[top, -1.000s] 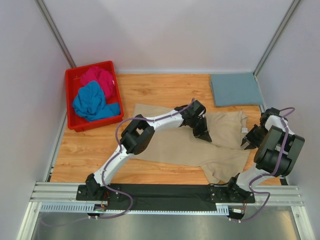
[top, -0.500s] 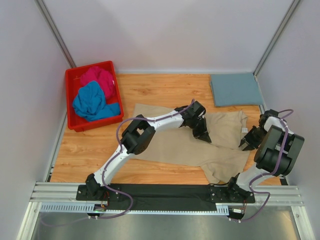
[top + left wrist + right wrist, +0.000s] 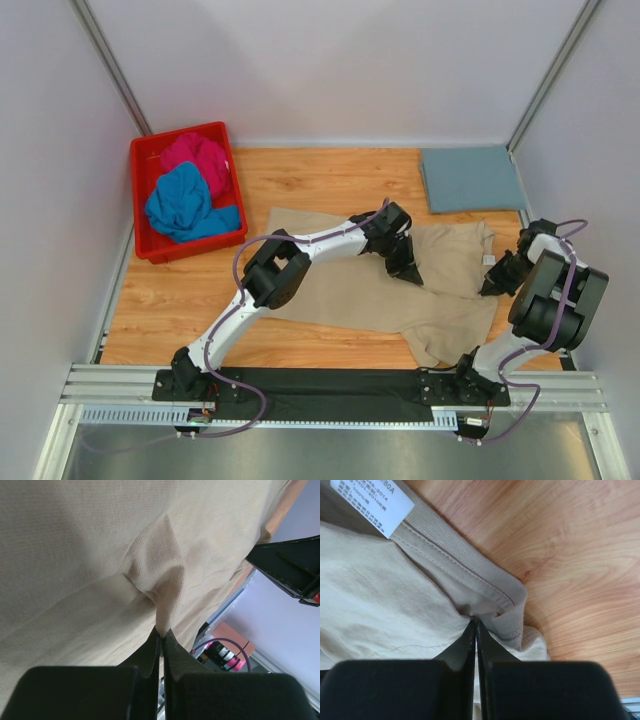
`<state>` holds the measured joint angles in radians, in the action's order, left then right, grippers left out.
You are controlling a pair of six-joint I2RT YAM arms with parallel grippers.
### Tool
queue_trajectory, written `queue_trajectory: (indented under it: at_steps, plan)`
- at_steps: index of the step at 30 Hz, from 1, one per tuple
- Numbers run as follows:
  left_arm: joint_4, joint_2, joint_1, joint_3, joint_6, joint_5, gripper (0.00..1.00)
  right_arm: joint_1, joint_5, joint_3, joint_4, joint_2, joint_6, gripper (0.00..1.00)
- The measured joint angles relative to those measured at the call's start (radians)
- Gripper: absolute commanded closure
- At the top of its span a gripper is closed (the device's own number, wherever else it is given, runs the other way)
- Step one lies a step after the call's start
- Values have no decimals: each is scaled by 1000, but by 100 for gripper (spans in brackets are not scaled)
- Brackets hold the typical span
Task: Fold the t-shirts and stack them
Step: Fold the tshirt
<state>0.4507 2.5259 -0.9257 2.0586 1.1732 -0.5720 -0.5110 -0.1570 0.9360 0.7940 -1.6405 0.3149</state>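
Wooden table (image 3: 330, 175): beige t-shirt (image 3: 350, 295) spread flat under left gripper (image 3: 410, 275), collar edge at right gripper (image 3: 490, 287). Folded grey-blue t-shirt (image 3: 470, 178) beyond right gripper, apart from beige t-shirt. Red bin (image 3: 180, 134) well left of left gripper.

A white label (image 3: 370, 502) sewn inside the neckband of the beige t-shirt (image 3: 375, 605), near the table's right edge, carries small print; only the fragments "80A", "2014", "100%" and "2010B" can be read
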Motion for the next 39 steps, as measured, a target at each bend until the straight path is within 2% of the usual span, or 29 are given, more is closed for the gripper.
queue_trajectory:
  at_steps: [16, 26, 39]
  plan:
    - [10, 1, 0, 50, -3, 0, 100, 0, 37, 119, 134, 43, 0, 100]
    - [105, 1, 7, 56, -50, 8, 100, 3, 101, 119, 254, 169, 41, 100]
    - [179, 1, 11, 59, -98, 27, 100, 8, 137, -34, 263, 327, 163, 100]
